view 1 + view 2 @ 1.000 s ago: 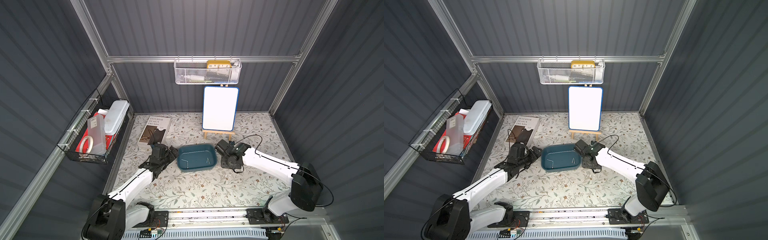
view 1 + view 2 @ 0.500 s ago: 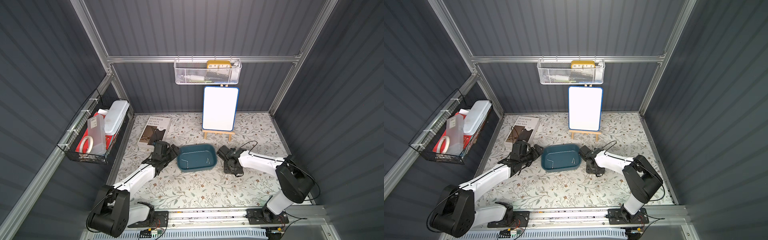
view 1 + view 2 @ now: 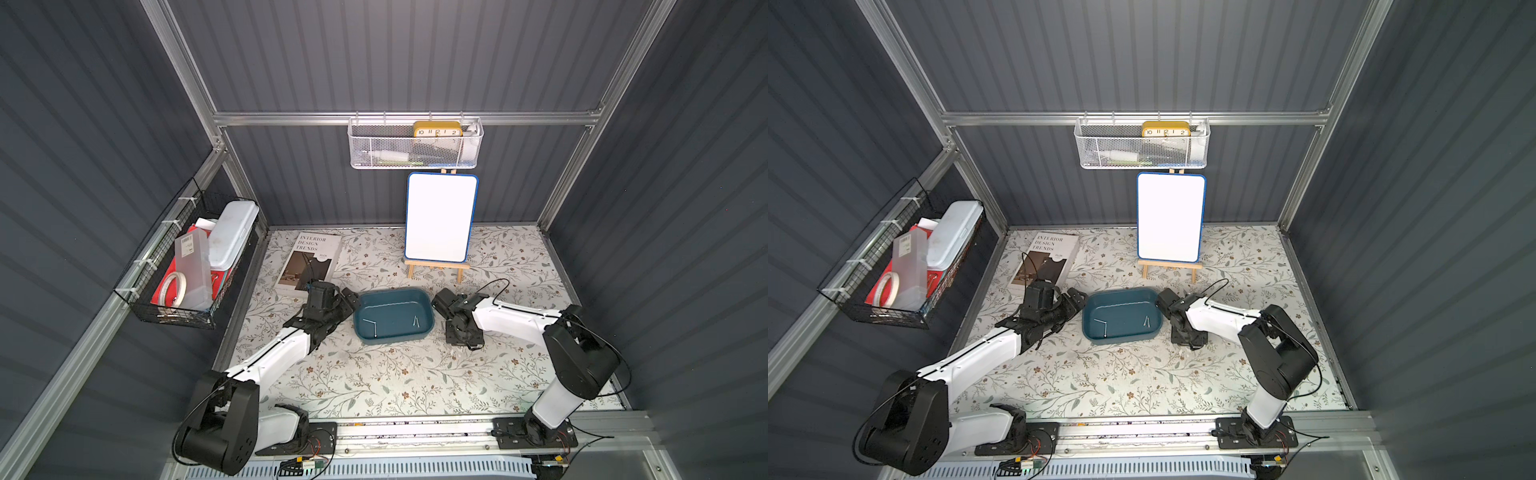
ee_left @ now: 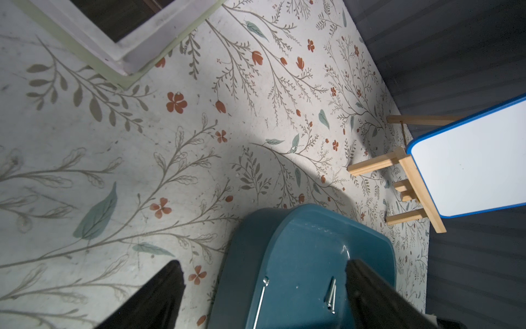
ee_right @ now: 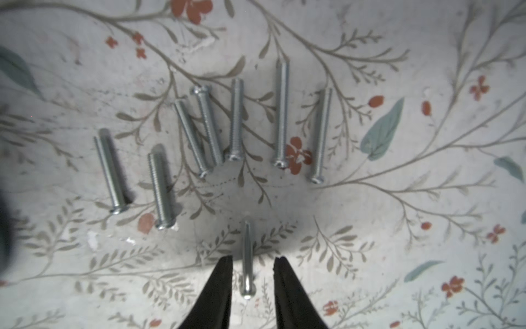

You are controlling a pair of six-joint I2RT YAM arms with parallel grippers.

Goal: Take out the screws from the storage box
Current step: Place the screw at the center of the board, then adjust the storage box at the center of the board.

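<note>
Screws (image 5: pixel 236 119) are looking light, stiff, slick, one lying within the spread right gripper (image 5: pixel 253 259), wanting mid-shank pinching.

The right gripper (image 5: pixel 253 258) is sinking to the desk (image 3: pixel 415 374) beside the right wall of the storage box (image 3: pixel 395 322), its jaws parting off a screw (image 5: pixel 247 253) lying between them, near seven other screws (image 5: pixel 236 119).

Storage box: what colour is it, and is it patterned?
The storage box is plain dark teal-blue, no pattern; it shows best in a top view.
</note>
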